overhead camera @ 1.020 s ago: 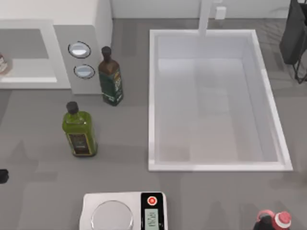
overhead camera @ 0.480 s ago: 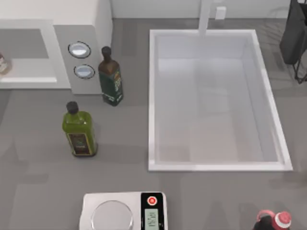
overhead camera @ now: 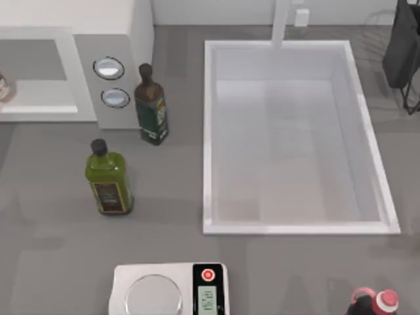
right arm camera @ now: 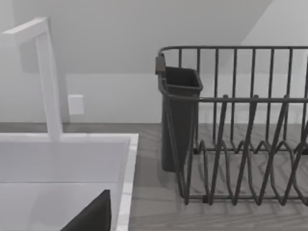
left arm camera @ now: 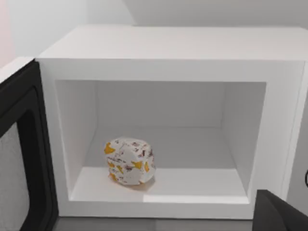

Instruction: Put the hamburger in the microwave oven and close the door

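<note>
Hamburger (left arm camera: 129, 161): wrapped in white paper with yellow and brown print, resting on the floor of the microwave oven (left arm camera: 173, 48) cavity, toward the side nearest the door, free of any gripper.

Microwave oven: white box at the table's far left in the top view; grey control strip with two round silver knobs (overhead camera: 109, 67) on its right.

Door (left arm camera: 21, 159): swung open, dark-framed with a see-through panel, standing beside the cavity.

Left gripper: a dark corner of it (left arm camera: 279, 211) shows in the left wrist view, outside the cavity and well apart from the hamburger; whether its fingers are apart or together cannot be told.

Right gripper: a dark part (right arm camera: 91, 216) shows over the sink (overhead camera: 209, 131), near the dish rack (right arm camera: 240, 144); finger state cannot be told.

Also on table: dark green bottle (overhead camera: 151, 108), olive oil bottle (overhead camera: 108, 178), scale (overhead camera: 170, 289).
</note>
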Controlling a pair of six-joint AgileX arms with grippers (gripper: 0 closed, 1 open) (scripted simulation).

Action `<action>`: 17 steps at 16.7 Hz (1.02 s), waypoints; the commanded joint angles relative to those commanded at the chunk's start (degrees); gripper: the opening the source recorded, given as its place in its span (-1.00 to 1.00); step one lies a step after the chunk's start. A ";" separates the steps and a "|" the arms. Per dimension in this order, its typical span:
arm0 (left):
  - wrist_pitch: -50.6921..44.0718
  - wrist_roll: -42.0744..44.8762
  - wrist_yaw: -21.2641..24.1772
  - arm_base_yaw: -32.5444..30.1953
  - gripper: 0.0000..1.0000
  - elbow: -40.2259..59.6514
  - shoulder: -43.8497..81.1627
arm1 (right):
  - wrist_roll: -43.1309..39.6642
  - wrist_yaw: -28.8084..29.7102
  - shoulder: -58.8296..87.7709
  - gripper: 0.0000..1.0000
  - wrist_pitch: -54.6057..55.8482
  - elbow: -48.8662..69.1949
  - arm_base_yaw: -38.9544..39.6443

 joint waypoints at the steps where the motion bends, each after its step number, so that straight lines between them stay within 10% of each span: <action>1: 0.82 0.03 1.64 1.58 -1.00 0.47 1.34 | 0.00 0.00 0.00 1.00 0.00 0.00 0.00; 7: 5.63 0.23 9.46 9.39 -1.00 2.93 8.42 | 0.00 0.00 0.00 1.00 0.00 0.00 0.00; 17: -2.25 0.11 5.62 5.69 -1.00 4.81 2.92 | 0.00 0.00 0.00 1.00 0.00 0.00 0.00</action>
